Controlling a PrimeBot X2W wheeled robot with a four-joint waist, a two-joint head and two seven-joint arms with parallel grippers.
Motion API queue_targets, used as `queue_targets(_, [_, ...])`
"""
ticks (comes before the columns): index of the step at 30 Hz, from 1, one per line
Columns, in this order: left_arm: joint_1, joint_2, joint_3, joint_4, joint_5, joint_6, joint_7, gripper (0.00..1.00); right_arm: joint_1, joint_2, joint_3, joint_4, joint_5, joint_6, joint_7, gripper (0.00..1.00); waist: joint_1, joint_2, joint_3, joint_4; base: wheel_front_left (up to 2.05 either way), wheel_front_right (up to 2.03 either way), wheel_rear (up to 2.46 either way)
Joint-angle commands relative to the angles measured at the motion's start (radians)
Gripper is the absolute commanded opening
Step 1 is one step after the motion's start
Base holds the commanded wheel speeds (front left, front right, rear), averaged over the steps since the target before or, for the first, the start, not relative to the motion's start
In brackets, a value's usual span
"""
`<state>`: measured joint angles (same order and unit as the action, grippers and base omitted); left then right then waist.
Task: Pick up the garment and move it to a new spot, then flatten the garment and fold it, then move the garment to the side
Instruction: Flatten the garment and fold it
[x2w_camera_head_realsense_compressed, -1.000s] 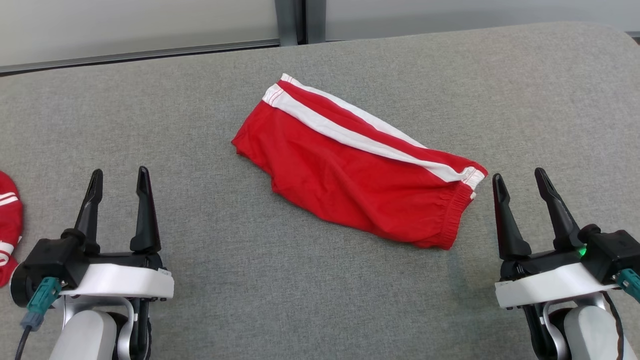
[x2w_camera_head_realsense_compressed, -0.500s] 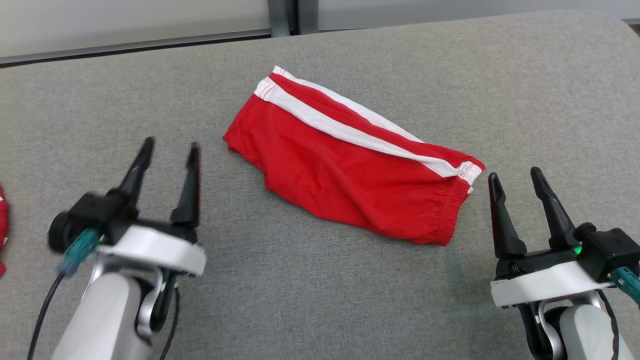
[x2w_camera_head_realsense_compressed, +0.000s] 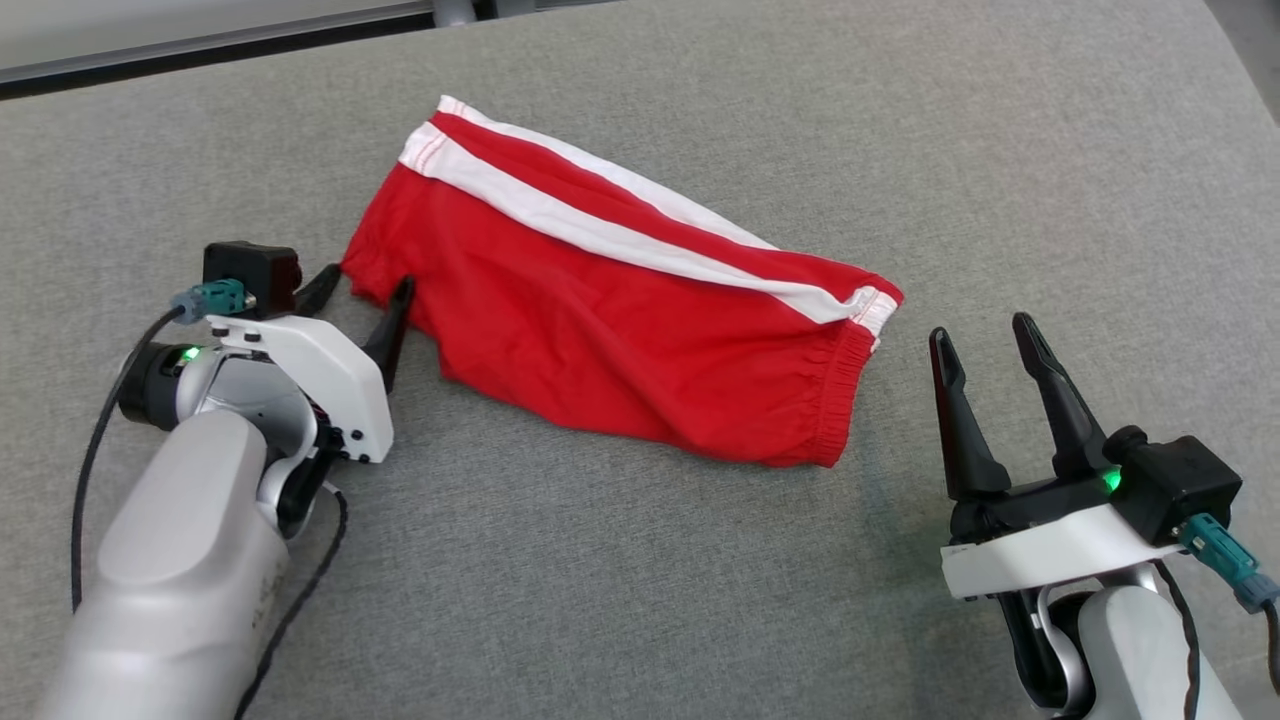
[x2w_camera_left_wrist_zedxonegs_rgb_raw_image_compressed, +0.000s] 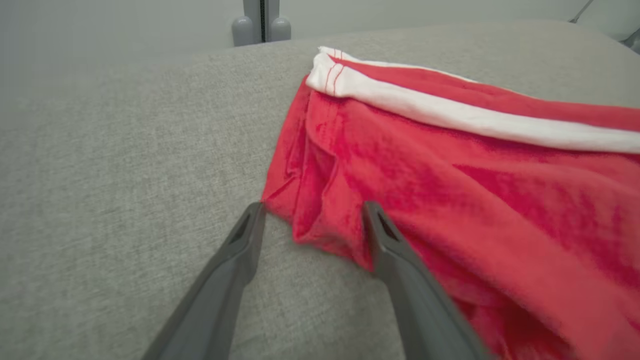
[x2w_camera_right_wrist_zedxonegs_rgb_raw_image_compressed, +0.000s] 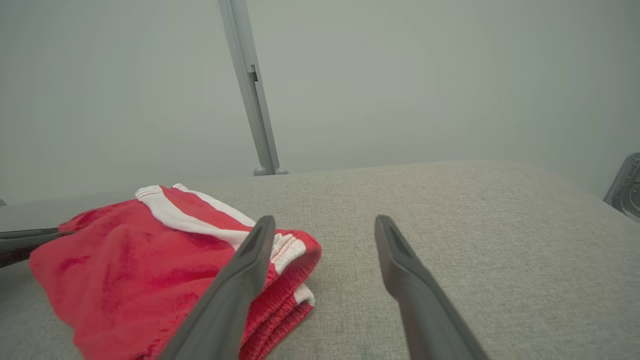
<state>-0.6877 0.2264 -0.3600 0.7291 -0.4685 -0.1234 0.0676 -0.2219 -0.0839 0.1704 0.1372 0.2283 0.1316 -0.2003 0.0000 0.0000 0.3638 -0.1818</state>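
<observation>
Red shorts (x2w_camera_head_realsense_compressed: 620, 300) are laid a bit bunched mid-cushion (x2w_camera_head_realsense_compressed: 640, 580). The left gripper (x2w_camera_head_realsense_compressed: 367, 283) is spread wide and set low around the hem corner (x2w_camera_left_wrist_zedxonegs_rgb_raw_image_compressed: 280, 202), probably so it can be pinched. The right gripper (x2w_camera_head_realsense_compressed: 982, 333) is spread wide too, parked just off the waistband (x2w_camera_head_realsense_compressed: 840, 400), nothing held.

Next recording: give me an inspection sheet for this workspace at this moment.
Surface: grey fabric pad, flat.
Job's things: red shorts with white stripes, lying roughly folded and wrinkled, mid-pad.
Clutter: nothing seen.
Grippers: left gripper open, fingers either side of the shorts' hem corner, not closed; right gripper open, apart from the shorts, near the waistband end.
Cables: black cable with teal plug at left wrist; second teal plug at right wrist.
Surroundings: pale wall, grey post behind the pad.
</observation>
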Motion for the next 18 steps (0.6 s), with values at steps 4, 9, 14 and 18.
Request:
queue_targets(4, [-0.063,0.005,-0.028,0.108,-0.013,-0.007,0.025,1.00,-0.001,0.004,-0.001,0.015,0.012,-0.002,-0.014,1.00,0.0000,0.0000,0.008,-0.014,0.00,0.00,0.00])
queue_targets(9, [-0.085,-0.004,-0.080,0.172,-0.035,-0.008,0.025,0.00,-0.008,0.005,0.006,0.028,0.016,-0.002,-0.021,1.00,0.0000,0.0000,0.001,-0.020,0.00,0.00,0.00])
queue_targets(14, [-0.073,0.007,-0.101,0.190,-0.063,-0.007,-0.045,0.00,0.004,0.000,0.004,0.032,0.011,-0.002,-0.022,1.00,0.0000,0.0000,-0.019,-0.006,0.00,0.00,0.00])
queue_targets(18, [0.000,-0.010,-0.085,0.173,-0.112,-0.007,-0.127,0.00,0.023,-0.008,0.013,0.036,0.018,-0.002,-0.010,1.00,0.0000,0.0000,-0.056,0.012,0.00,0.00,0.00])
